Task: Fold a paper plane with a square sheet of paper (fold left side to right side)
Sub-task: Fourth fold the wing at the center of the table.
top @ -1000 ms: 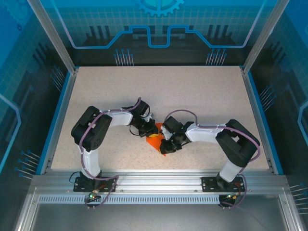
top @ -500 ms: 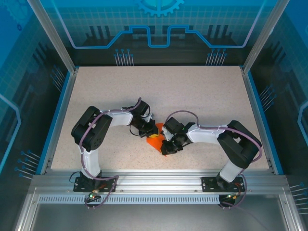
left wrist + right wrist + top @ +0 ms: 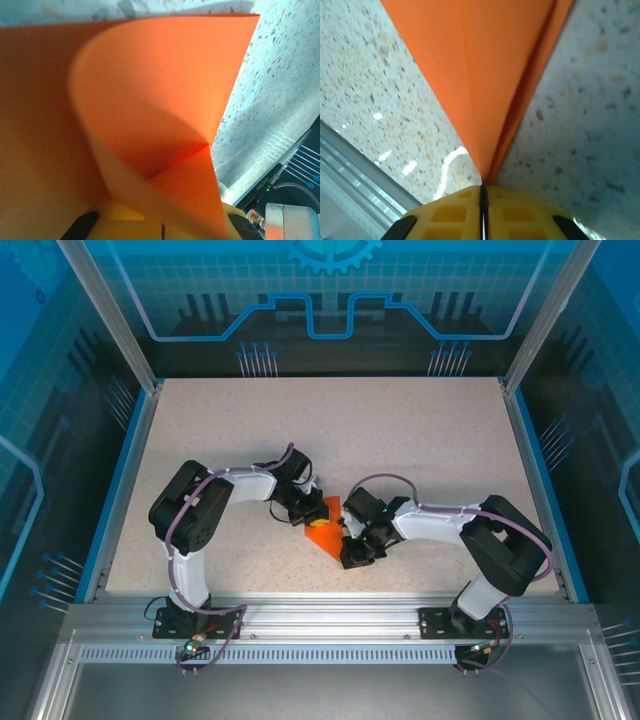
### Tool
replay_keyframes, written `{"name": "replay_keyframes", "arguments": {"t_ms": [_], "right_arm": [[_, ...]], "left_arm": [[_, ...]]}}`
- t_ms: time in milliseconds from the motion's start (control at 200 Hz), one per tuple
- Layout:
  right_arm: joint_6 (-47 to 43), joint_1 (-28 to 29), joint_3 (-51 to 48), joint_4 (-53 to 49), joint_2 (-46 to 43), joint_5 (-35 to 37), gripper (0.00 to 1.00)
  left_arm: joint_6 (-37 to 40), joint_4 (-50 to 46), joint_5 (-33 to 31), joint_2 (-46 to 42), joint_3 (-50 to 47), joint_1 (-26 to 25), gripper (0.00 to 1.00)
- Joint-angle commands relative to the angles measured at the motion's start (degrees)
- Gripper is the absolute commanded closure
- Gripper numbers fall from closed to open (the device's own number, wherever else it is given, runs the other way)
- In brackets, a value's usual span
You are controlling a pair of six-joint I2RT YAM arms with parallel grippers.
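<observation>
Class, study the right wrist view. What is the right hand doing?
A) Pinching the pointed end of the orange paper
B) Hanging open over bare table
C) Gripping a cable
A: the right hand has its yellow fingers pressed together, with the tip of the orange paper caught in the seam between them.

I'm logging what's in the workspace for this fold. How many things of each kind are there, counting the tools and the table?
1 orange folded paper sheet
2 yellow-padded robot tools: left tool and right tool, both shut on the sheet
1 speckled beige table
Total: 4
</observation>
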Motion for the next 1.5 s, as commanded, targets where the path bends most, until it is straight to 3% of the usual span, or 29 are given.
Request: {"name": "replay_keyframes", "arguments": {"t_ms": [0,170,530,945,1140,1496], "right_arm": [[0.7,-0.3,0.0,-2.0,-3.5,-3.1,0.89],[3.5,-3.3,-0.7,5.5,-5.3,-5.5,0.89],[7.2,-6.0,2.8,13.0,3.6,-1.5,0.89],[7.6,-6.3,1.7,7.2,9.2,4.7,0.91],[6.7,-6.3,0.1,2.4,9.7,7.0,0.97],[6.4,-6.2,0.5,1.3,10.6,8.0,1.00]], "left_arm": [[-0.2,-4.9,-6.8,3.2,-1.3,0.1,0.92],[-0.3,-5.1,-6.8,2.7,-1.2,0.1,0.91],[-0.6,-4.6,-6.4,2.9,-0.8,-0.3,0.91],[1.1,-4.5,-5.1,-0.5,1.5,-0.3,0.88],[3.3,-1.6,-3.1,-5.4,0.6,-0.4,0.85],[4.4,3.7,5.3,-5.2,-5.0,-2.5,0.95]]}}
